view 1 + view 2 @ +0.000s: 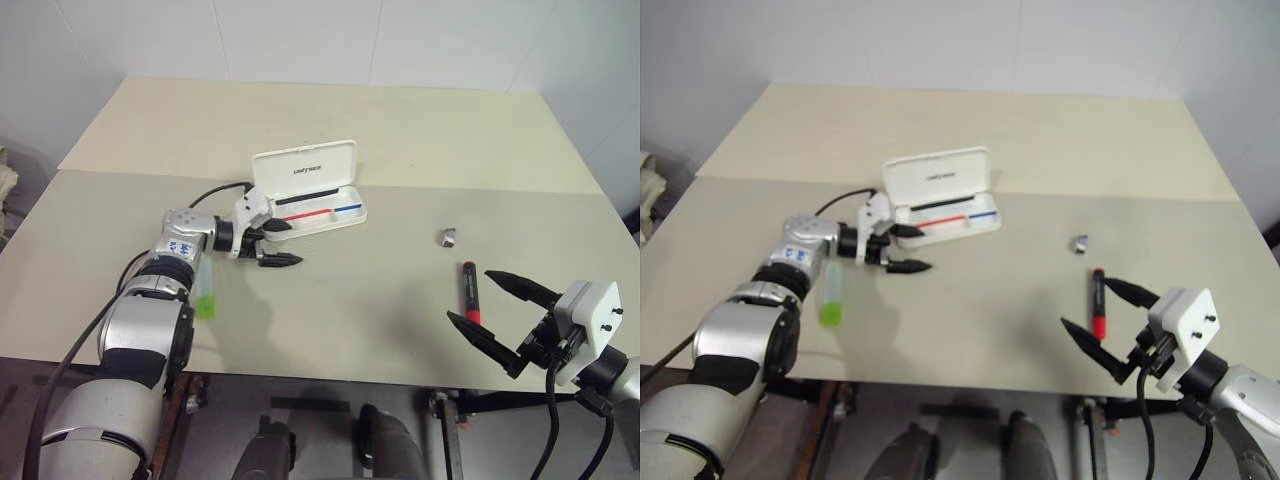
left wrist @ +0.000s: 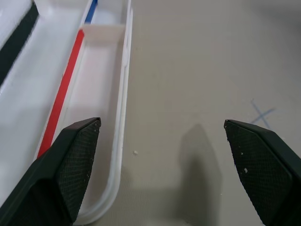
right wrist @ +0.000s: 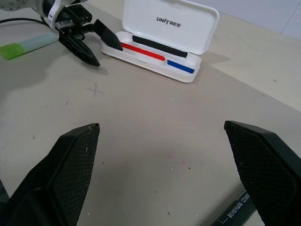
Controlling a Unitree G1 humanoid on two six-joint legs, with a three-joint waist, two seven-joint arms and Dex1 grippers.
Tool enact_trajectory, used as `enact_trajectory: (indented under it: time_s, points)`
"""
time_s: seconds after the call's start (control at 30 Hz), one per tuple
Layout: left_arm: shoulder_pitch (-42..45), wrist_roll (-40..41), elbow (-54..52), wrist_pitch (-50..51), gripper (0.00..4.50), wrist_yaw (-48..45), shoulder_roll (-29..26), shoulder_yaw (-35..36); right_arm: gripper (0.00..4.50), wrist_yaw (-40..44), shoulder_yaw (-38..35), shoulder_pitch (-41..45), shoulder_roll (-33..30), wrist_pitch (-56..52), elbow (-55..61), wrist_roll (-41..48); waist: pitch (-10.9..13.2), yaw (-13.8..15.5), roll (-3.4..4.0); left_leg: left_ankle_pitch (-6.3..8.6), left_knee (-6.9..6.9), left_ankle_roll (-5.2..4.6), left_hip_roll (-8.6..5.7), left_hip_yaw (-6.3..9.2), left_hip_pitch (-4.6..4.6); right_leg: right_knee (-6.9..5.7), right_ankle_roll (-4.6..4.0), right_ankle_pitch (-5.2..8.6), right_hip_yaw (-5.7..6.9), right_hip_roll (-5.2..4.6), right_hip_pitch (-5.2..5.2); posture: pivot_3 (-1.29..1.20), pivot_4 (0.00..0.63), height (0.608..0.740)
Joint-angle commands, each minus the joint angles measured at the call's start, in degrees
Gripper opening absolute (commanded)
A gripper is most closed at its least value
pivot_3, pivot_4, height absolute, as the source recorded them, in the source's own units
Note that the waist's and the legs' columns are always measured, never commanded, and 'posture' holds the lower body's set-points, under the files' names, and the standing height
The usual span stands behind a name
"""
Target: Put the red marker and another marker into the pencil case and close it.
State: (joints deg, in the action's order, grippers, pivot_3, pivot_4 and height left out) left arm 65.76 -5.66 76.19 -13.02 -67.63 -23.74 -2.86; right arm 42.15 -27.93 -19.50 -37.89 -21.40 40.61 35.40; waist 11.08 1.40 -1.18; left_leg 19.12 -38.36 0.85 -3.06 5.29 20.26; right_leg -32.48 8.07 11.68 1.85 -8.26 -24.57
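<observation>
Red marker (image 1: 469,291) partly under one of right gripper's (image 1: 497,311) fingers.

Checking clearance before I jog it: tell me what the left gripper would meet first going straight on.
Probably the pencil case: the left gripper points along its front wall, one finger over the tray's end.

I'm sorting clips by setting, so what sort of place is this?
Probably an indoor test or lab workspace: a plain beige table set against bare white walls, laid out with just a few props, such as an open white pencil case, a red marker and a green highlighter.
</observation>
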Motion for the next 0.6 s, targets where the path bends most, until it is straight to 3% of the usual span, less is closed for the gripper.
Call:
enact_trajectory:
  time_s: [0.03,0.13,0.5,0.6]
  points:
    - [1.1,-3.4,0.5,1.6,4.49,3.5,-0.4,-1.9,4.5,-0.7,-1.8,0.3,-0.3,0.7,2.0,0.9,0.0,0.0,0.0,0.0,0.0,0.0,0.0,-0.01,-0.04,0.0,0.0,0.0,-0.02,0.0,0.03,0.0,0.15,0.74]
    - [1.3,-7.0,0.8,3.7,3.84,6.7,-0.2,-4.8,4.5,-0.7,-1.7,1.0,-0.5,0.7,1.5,0.7,0.0,-0.1,-0.02,0.0,0.0,0.0,0.0,-0.06,-0.08,-0.04,0.01,0.0,-0.09,0.0,0.05,0.0,0.15,0.74]
    - [2.1,-5.8,0.6,4.7,0.21,6.4,0.4,-3.4,4.5,0.1,-2.0,3.8,-2.0,0.6,-1.0,0.6,0.0,-0.2,-0.04,0.03,0.08,-0.06,0.05,-0.53,-0.41,-0.07,0.1,-0.06,-0.65,0.13,0.09,0.0,0.15,0.74]
    - [2.6,-4.6,0.2,3.7,0.01,5.9,0.2,-1.8,4.5,0.4,-2.1,4.8,-2.8,0.5,-1.8,0.7,0.0,-0.2,-0.05,0.09,0.08,-0.17,0.04,-0.63,-0.4,-0.01,0.13,-0.08,-0.73,0.13,0.09,0.0,0.15,0.74]
